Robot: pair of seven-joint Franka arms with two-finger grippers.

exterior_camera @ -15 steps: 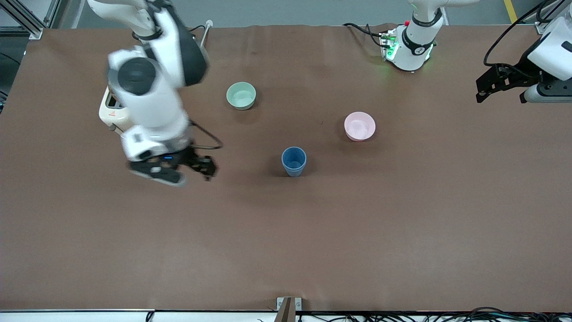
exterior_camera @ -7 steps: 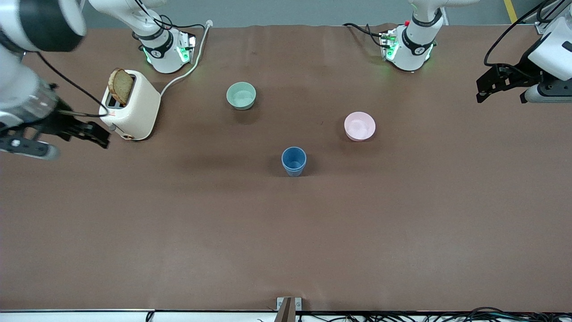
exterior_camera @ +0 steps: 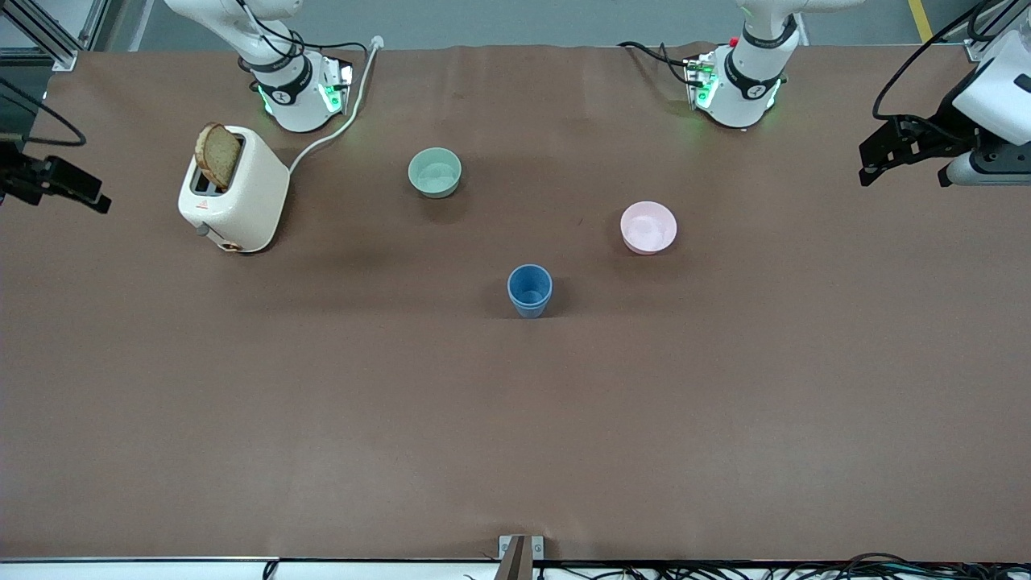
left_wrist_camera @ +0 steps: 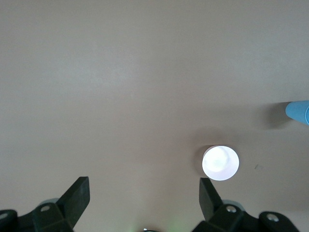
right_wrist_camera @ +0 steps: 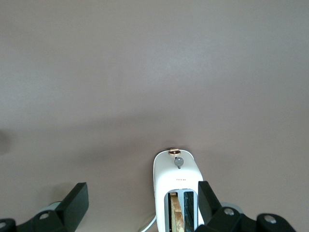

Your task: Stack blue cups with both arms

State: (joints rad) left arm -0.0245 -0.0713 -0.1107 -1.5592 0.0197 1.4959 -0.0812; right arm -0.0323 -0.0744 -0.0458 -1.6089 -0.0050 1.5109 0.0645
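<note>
A single blue cup shape (exterior_camera: 529, 290) stands upright on the brown table near its middle. I cannot tell whether a second cup is nested in it. Its edge also shows in the left wrist view (left_wrist_camera: 298, 112). My left gripper (exterior_camera: 902, 171) is open and empty, held high over the left arm's end of the table; in its wrist view (left_wrist_camera: 143, 187) only bare table lies between the fingers. My right gripper (exterior_camera: 50, 184) is open and empty, high over the right arm's end of the table, beside the toaster; it also shows in the right wrist view (right_wrist_camera: 141, 191).
A white toaster (exterior_camera: 233, 201) with a bread slice (exterior_camera: 217, 155) stands near the right arm's base, seen also in the right wrist view (right_wrist_camera: 176, 191). A mint-green bowl (exterior_camera: 435, 171) and a pink bowl (exterior_camera: 648, 227) sit farther from the front camera than the cup. The pink bowl also shows in the left wrist view (left_wrist_camera: 220, 163).
My right arm has swung up and away from beside the blue cup to the right arm's end of the table, uncovering the toaster. The left arm has not moved.
</note>
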